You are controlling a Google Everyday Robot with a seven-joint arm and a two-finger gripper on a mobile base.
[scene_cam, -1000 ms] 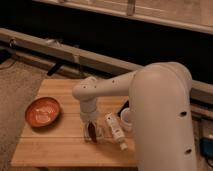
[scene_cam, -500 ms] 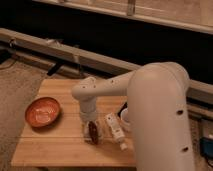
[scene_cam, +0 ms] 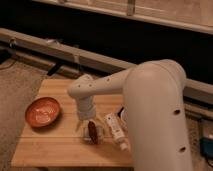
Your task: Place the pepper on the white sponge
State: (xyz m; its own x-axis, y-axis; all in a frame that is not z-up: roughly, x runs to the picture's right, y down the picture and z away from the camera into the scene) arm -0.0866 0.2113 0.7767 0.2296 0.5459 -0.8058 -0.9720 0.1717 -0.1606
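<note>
My gripper (scene_cam: 90,125) points down at the wooden table (scene_cam: 55,147), at the end of the pale arm that reaches in from the right. Right under its tip is the pepper (scene_cam: 93,132), small, dark red and lying lengthwise toward me. Whitish patches of the white sponge (scene_cam: 101,133) show beside and beneath the pepper, which seems to rest on or just above it. The gripper hides part of both, so I cannot tell whether the pepper touches the sponge.
An orange-red bowl (scene_cam: 43,111) stands on the table's left part. A long white bottle-like object (scene_cam: 115,131) lies just right of the sponge, and a white cup (scene_cam: 121,114) peeks out behind it by the arm. The table's front edge is near.
</note>
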